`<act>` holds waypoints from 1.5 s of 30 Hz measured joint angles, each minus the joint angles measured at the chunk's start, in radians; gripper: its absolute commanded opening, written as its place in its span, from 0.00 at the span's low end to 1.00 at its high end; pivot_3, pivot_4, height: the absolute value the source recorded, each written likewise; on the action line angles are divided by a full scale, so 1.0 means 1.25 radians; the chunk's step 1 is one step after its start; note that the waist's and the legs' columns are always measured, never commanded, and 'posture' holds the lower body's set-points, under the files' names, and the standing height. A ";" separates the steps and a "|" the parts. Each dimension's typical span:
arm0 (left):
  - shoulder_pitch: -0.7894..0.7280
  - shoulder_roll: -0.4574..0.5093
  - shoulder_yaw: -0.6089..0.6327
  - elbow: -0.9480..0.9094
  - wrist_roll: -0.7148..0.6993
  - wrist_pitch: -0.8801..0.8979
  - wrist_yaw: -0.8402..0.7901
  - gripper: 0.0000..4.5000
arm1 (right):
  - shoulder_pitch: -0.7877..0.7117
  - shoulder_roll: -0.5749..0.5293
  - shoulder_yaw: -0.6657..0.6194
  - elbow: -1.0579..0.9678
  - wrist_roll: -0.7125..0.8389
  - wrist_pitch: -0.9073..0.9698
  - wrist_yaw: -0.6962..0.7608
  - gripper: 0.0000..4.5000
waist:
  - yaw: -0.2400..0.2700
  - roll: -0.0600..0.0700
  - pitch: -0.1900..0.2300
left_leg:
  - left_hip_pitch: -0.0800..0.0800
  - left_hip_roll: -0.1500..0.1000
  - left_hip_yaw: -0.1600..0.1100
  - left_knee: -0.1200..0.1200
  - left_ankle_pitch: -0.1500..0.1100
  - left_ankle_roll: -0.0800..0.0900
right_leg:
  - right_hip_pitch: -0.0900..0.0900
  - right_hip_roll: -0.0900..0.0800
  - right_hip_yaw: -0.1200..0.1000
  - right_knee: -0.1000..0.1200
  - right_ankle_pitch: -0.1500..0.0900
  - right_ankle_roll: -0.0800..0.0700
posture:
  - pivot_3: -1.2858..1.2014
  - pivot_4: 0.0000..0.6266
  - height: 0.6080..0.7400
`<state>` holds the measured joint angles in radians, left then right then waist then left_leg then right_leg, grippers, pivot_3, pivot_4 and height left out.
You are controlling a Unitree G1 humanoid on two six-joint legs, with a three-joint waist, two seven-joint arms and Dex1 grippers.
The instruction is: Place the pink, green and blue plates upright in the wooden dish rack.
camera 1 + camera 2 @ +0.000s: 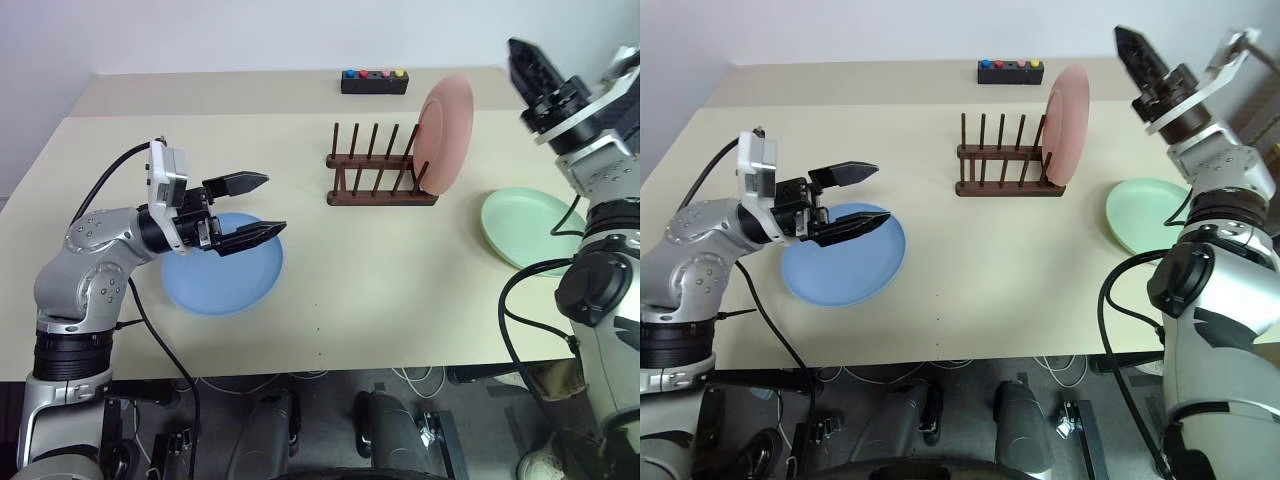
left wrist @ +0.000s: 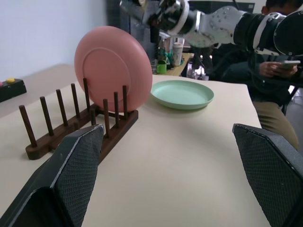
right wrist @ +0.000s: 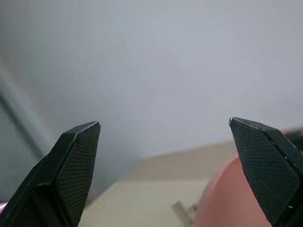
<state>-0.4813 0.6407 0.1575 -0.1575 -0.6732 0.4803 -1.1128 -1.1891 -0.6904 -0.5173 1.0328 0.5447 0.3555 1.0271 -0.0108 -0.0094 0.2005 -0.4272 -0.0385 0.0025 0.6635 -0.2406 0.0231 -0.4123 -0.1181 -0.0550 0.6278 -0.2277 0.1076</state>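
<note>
The pink plate [image 1: 443,135] stands upright in the right-hand end slot of the wooden dish rack [image 1: 380,178]. Flat on the table to the right of the rack lies the green plate [image 1: 528,226]. The blue plate [image 1: 222,268] lies flat at the left. My left gripper [image 1: 272,203] hovers open well above the blue plate, pointing toward the rack, with nothing between its fingers. My right gripper [image 3: 164,122] is raised up and to the right of the pink plate, apart from it, open and empty; one of its fingers [image 1: 1137,55] shows above the plate's rim.
A black box with coloured buttons [image 1: 374,81] sits at the table's far edge behind the rack. A seated person [image 2: 279,71] is beyond the table's right side. The other rack slots stand free of plates. Cables hang below the table's front edge.
</note>
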 measured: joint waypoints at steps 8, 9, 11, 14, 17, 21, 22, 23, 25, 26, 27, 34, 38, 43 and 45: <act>-0.011 -0.010 -0.019 0.028 0.007 -0.012 -0.015 1.00 | 0.283 -0.160 0.301 -0.236 -0.265 -0.006 0.047 0.99 | -0.002 0.002 0.001 | 0.000 0.000 0.001 0.000 0.000 0.000 | -0.001 0.000 0.001 0.001 0.000 0.000 | 0.52 0.24 0.96; -0.015 -0.014 -0.023 0.031 0.008 -0.014 -0.017 1.00 | 0.310 -0.182 0.321 -0.280 -0.270 0.017 0.071 0.99 | -0.003 0.003 0.001 | 0.000 0.000 0.001 0.000 0.000 0.000 | -0.001 0.000 0.001 0.001 0.000 0.000 | 0.52 0.24 0.96; -0.025 -0.019 -0.029 0.037 0.009 -0.022 -0.023 1.00 | 0.356 -0.221 0.359 -0.355 -0.292 0.043 0.107 0.99 | -0.004 0.002 0.001 | 0.001 0.001 0.001 0.000 0.000 0.000 | -0.001 0.000 0.001 0.001 0.000 0.000 | 0.52 0.24 0.96; -0.041 -0.024 -0.042 0.055 0.016 -0.030 -0.032 1.00 | 0.381 -0.230 0.382 -0.378 -0.309 0.084 0.111 0.99 | -0.004 0.003 0.001 | 0.001 0.000 0.001 0.000 0.000 0.000 | 0.000 0.000 0.001 0.001 0.000 0.000 | 0.52 0.24 0.96; -0.042 -0.027 -0.051 0.063 0.021 -0.030 -0.034 1.00 | 0.392 -0.249 0.410 -0.384 -0.331 0.106 0.114 0.99 | -0.001 0.003 0.001 | 0.001 0.000 0.001 0.000 0.000 0.000 | 0.000 0.000 0.001 0.001 0.000 0.000 | 0.52 0.24 0.96; -0.040 -0.022 -0.050 0.064 0.023 -0.030 -0.035 1.00 | 0.417 -0.271 0.437 -0.388 -0.341 0.150 0.140 0.99 | 0.002 0.003 0.001 | 0.000 0.000 0.001 0.000 0.000 0.000 | 0.000 -0.001 0.001 0.000 0.000 0.000 | 0.52 0.24 0.96; -0.039 -0.021 -0.050 0.063 0.023 -0.030 -0.035 1.00 | 0.420 -0.271 0.443 -0.389 -0.343 0.159 0.143 0.99 | 0.001 0.003 0.001 | 0.000 0.000 0.001 0.000 0.000 0.000 | 0.000 -0.001 0.001 0.000 0.000 0.000 | 0.52 0.24 0.96; -0.037 -0.021 -0.050 0.063 0.023 -0.030 -0.035 1.00 | 0.420 -0.271 0.449 -0.389 -0.350 0.162 0.143 0.99 | 0.001 0.003 0.001 | 0.001 0.000 0.001 0.000 0.000 0.000 | 0.000 -0.001 0.001 0.000 0.000 0.000 | 0.52 0.24 0.96; -0.033 -0.020 -0.050 0.063 0.023 -0.030 -0.033 1.00 | 0.420 -0.271 0.466 -0.387 -0.369 0.161 0.140 0.99 | 0.000 0.003 0.001 | 0.001 0.000 0.001 0.000 0.000 0.000 | 0.000 0.000 0.001 0.000 0.000 0.000 | 0.52 0.24 0.96; -0.033 -0.020 -0.050 0.063 0.023 -0.030 -0.033 1.00 | 0.420 -0.271 0.473 -0.383 -0.375 0.161 0.139 0.99 | -0.001 0.003 0.001 | 0.001 0.000 0.001 0.000 0.000 0.000 | 0.000 0.000 0.001 0.000 0.000 0.000 | 0.52 0.24 0.96; -0.033 -0.019 -0.050 0.062 0.023 -0.030 -0.032 1.00 | 0.420 -0.271 0.479 -0.381 -0.384 0.161 0.139 0.94 | -0.001 0.003 0.001 | 0.001 0.000 0.001 0.000 0.000 0.000 | 0.000 0.000 0.001 0.000 0.000 0.000 | 0.52 0.24 0.96; -0.033 -0.014 -0.050 0.060 0.023 -0.030 -0.028 1.00 | 0.418 -0.271 0.512 -0.349 -0.436 0.134 0.123 0.24 | 0.001 0.003 0.001 | 0.001 0.000 0.001 0.000 0.000 0.000 | 0.000 0.000 0.001 0.000 0.000 0.000 | 0.52 0.24 0.96; -0.033 -0.014 -0.050 0.060 0.023 -0.030 -0.028 1.00 | 0.409 -0.286 0.516 -0.348 -0.457 0.095 0.117 0.01 | 0.000 0.001 0.000 | 0.001 0.000 0.000 0.001 0.000 0.000 | 0.001 0.000 0.001 0.000 0.000 0.000 | 0.52 0.24 0.96; -0.033 -0.014 -0.050 0.060 0.023 -0.030 -0.029 1.00 | 0.410 -0.287 0.509 -0.349 -0.451 0.101 0.121 0.01 | 0.000 0.001 0.000 | 0.001 0.000 0.000 0.001 0.000 0.000 | 0.001 0.000 0.001 0.000 0.000 0.000 | 0.52 0.24 0.96; -0.033 -0.014 -0.050 0.060 0.023 -0.030 -0.030 1.00 | 0.398 -0.281 0.495 -0.347 -0.442 0.102 0.119 0.01 | 0.000 0.001 0.000 | 0.001 0.000 0.000 0.001 0.000 0.000 | 0.001 0.000 0.001 0.000 0.000 0.000 | 0.52 0.24 0.96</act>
<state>-0.5228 0.6233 0.0956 -0.0825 -0.6444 0.4428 -1.1500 -0.6912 -1.0421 0.1012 0.5987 -0.0084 0.4833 1.1755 -0.0107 -0.0081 0.2008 -0.4258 -0.0383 0.0029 0.6644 -0.2405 0.0230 -0.4115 -0.1186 -0.0540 0.6281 -0.2278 0.1077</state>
